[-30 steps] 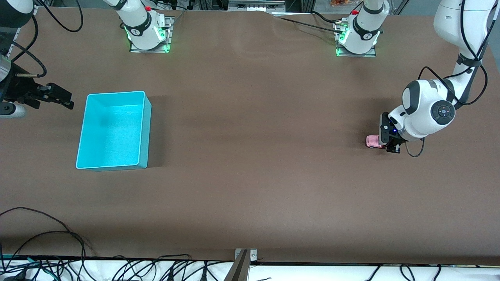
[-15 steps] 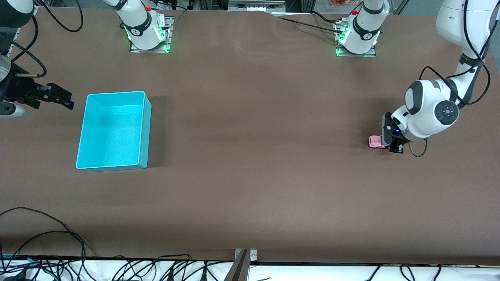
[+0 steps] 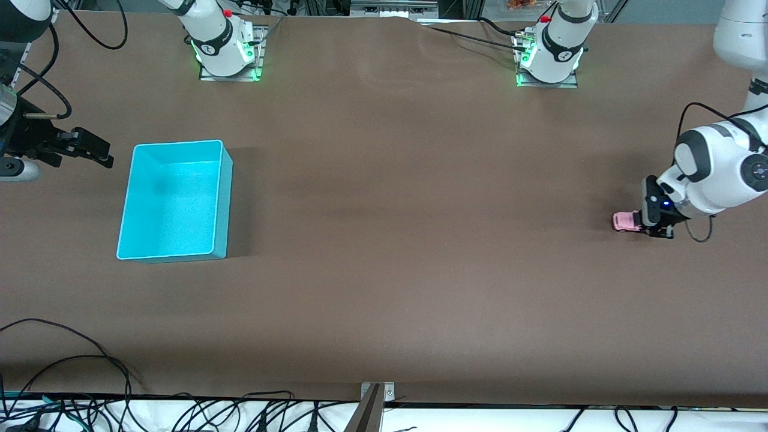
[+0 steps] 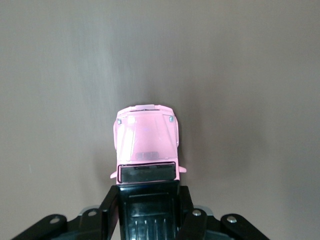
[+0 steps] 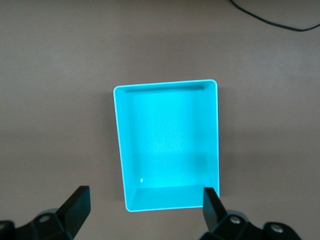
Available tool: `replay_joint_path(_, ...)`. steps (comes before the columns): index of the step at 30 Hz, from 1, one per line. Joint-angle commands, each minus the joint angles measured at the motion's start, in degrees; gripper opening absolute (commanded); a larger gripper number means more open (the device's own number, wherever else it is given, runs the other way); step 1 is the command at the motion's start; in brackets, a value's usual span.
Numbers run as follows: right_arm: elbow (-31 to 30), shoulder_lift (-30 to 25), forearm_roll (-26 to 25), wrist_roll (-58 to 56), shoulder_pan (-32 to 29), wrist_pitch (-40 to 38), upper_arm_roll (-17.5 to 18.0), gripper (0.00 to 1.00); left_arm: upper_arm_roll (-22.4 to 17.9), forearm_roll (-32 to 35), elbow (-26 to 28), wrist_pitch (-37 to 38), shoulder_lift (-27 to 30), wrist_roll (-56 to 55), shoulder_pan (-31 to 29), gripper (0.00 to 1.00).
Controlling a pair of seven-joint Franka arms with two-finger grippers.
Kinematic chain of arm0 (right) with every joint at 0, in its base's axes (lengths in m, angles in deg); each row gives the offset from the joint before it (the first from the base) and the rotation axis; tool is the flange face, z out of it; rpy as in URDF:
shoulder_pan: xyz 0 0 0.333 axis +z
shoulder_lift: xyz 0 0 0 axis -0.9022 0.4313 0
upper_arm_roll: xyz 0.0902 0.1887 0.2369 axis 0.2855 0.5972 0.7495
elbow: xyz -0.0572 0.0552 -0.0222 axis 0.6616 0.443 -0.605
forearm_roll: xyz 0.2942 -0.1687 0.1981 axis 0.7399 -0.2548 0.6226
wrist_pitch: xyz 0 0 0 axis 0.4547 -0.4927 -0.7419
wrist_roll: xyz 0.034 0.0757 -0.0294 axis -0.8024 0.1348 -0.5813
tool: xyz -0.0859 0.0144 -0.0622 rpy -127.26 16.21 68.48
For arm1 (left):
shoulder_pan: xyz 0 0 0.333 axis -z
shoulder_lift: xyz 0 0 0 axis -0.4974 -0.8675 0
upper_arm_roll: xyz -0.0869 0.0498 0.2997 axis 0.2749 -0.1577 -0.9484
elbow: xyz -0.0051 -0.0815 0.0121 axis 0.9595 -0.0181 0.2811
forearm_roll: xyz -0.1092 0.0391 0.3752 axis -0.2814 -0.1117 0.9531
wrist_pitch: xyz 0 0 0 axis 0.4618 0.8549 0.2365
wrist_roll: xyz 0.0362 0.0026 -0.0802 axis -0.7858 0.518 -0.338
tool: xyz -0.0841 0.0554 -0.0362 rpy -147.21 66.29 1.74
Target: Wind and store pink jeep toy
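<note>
Gripping the pink jeep toy by its black rear, our left gripper is clamped on it at the left arm's end of the table, nose pointing toward the turquoise bin; our right gripper waits, fingers apart, above that bin.

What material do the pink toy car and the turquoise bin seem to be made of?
Pink jeep toy: probably glossy moulded plastic or painted metal; its hood shows a soft sheen, its roof is black. Turquoise bin: likely smooth plastic, with thin uniform walls, rounded corners and faint reflections inside.
</note>
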Motion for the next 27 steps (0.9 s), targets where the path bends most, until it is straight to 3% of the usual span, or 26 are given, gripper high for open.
replay_joint_path(1, 0.25, -0.31, 0.43, -0.58, -0.27, -0.73, -0.01, 1.00, 0.27, 2.12, -3.55, -0.52, -6.31, 3.23, -5.58, 0.05)
replay_joint_path(27, 0.25, -0.31, 0.43, -0.58, -0.27, -0.73, -0.01, 1.00, 0.09, 2.21, -8.74, 1.32, -7.81, 9.30, -13.06, 0.04)
